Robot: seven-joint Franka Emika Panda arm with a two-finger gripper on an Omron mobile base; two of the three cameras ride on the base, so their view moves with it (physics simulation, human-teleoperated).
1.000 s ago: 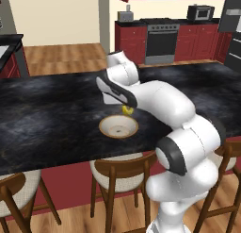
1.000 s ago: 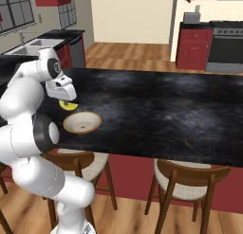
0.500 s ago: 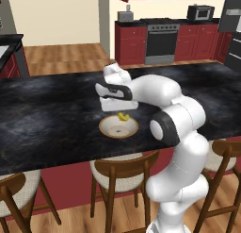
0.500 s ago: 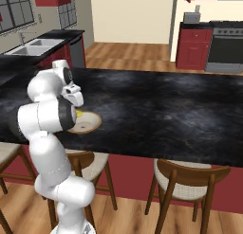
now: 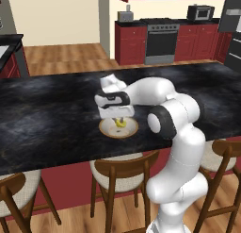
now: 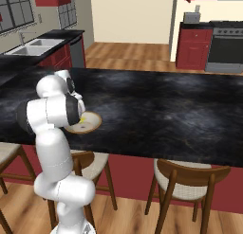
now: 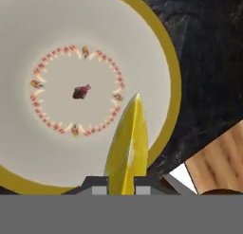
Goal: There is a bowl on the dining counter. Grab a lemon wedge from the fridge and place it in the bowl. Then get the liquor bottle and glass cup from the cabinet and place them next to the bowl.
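Observation:
The bowl point(image 5: 105, 129), cream inside with a tan rim, sits on the black dining counter point(image 5: 52, 114) near its front edge. My gripper point(image 5: 117, 119) hangs just above the bowl, pointing down, shut on the lemon wedge point(image 5: 120, 124). In the hand view the yellow lemon wedge point(image 7: 127, 145) sticks out from between the two fingertips of the gripper point(image 7: 122, 185), over the right part of the bowl point(image 7: 57, 43). From the right, the lemon wedge point(image 6: 83, 118) shows over the bowl point(image 6: 91, 124) on the dining counter point(image 6: 166, 112), partly behind my arm.
Wooden stools point(image 5: 120, 173) point(image 6: 186, 177) stand along the counter's near edge, one seat point(image 7: 219, 162) right below the bowl's side. A stove point(image 5: 161, 37) and red base cabinets line the far wall. A sink point(image 6: 32, 45) lies at the left.
The hand has come down and a little left over the bowl, the wedge still in its grip. The elbow has moved up.

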